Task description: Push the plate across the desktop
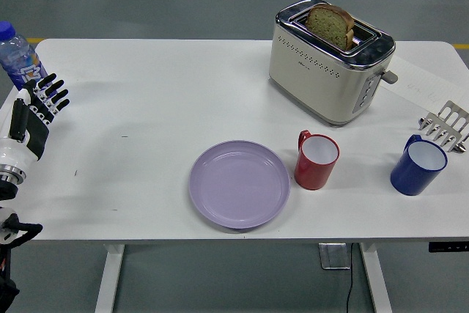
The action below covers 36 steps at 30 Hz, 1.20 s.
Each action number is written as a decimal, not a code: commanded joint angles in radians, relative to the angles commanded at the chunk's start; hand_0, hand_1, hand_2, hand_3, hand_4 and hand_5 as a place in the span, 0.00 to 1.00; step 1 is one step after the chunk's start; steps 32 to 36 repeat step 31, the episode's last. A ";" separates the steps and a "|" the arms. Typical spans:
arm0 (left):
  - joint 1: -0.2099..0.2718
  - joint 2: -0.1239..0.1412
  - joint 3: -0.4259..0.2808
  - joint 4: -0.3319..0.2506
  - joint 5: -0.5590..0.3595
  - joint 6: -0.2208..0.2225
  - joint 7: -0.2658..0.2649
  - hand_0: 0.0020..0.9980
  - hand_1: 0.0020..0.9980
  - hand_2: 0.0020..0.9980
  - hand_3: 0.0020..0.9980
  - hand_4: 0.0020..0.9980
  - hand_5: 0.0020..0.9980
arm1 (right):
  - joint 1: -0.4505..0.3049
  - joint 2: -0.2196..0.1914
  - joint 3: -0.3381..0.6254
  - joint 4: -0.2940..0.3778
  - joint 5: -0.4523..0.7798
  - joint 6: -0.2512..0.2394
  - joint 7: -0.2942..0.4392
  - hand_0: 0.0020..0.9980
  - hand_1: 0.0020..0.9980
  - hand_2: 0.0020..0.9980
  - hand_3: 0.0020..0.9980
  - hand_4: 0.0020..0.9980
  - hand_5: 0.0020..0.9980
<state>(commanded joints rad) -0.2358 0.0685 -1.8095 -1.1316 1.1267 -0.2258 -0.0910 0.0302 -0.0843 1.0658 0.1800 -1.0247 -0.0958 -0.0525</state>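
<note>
Bottle: clear plastic water bottle w/ blue cap and blue label [16,56] stands upright at far-left edge of the white table [146,100], just behind your left hand.
Left hand: black five-fingered left hand [38,111] is over the table's left edge, fingers straight and slightly spread, pointing up and away; you've got nothing in it. Well apart from the plate.
Left arm: black-and-white forearm [11,155] comes in from the left edge of the view, near the lower corner.
Plate: round lilac plastic plate [239,183] lies flat near the table's front edge, a bit right of centre, nothing on it. Nothing touches it that you can see.
Red mug: red mug w/ white inside [316,160] upright just right of the plate, handle toward the far left; whether it touches the plate rim you can't tell.
Toaster: cream two-slot toaster w/ chrome top [330,61] sits toward the far side, behind the red mug, turned at an angle.
Bread: brown slice of bread [330,26] sticks up out of one slot.
Blue mug: dark blue mug w/ white inside [419,166] upright, well right of the red one.
Rack: small metal toast rack [444,126] at the right edge, just behind the blue mug.
</note>
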 joint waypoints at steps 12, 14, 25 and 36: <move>0.001 0.000 -0.003 0.000 -0.001 0.002 -0.002 0.83 0.84 0.85 0.83 0.52 1.00 | 0.001 0.000 0.000 0.000 -0.002 0.000 -0.001 0.61 0.55 0.64 0.64 0.14 0.37; 0.000 0.000 -0.003 0.001 -0.001 0.002 -0.001 0.83 0.84 0.85 0.83 0.52 1.00 | 0.000 0.000 0.000 0.000 -0.002 0.001 -0.001 0.61 0.55 0.64 0.64 0.14 0.37; 0.002 0.000 -0.002 0.002 -0.001 0.000 -0.002 0.83 0.84 0.85 0.83 0.51 1.00 | 0.000 -0.002 -0.001 0.000 0.001 0.001 0.001 0.61 0.55 0.64 0.64 0.14 0.36; 0.003 0.000 0.000 0.002 -0.001 0.000 -0.003 0.83 0.84 0.85 0.83 0.51 1.00 | -0.002 -0.001 0.002 0.000 -0.001 0.000 0.000 0.61 0.55 0.64 0.64 0.14 0.36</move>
